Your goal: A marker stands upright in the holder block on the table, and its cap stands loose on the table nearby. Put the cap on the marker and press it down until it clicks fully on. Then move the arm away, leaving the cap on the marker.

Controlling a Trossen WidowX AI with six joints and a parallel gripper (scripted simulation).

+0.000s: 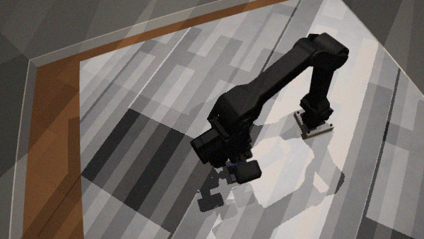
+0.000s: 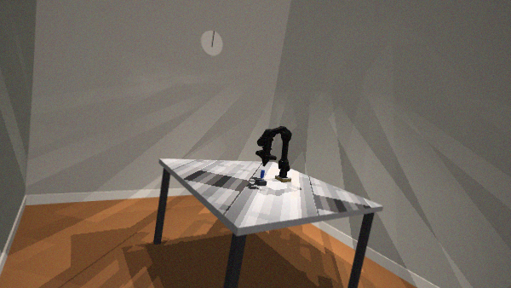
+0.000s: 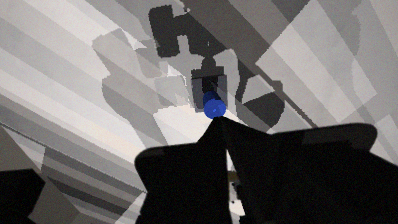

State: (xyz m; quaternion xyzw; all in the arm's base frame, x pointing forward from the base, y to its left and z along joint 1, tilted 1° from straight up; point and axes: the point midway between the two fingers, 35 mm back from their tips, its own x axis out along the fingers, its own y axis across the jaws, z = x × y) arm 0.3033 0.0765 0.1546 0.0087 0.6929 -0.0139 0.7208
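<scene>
One empty gripper (image 3: 220, 126) above cap (image 3: 214, 107).

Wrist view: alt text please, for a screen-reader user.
The pincer is shut with nothing in it, its two dark fingers meeting in a point just below a blue cap. The cap sits on the marker in the dark holder block, on a table of grey stripes.

We see soft, blocky, low-detail pictures under dim patchy light, with hard-edged shadows fanning over the worktop (image 1: 148, 106) beside the arm (image 1: 261, 92), without glare.
</scene>
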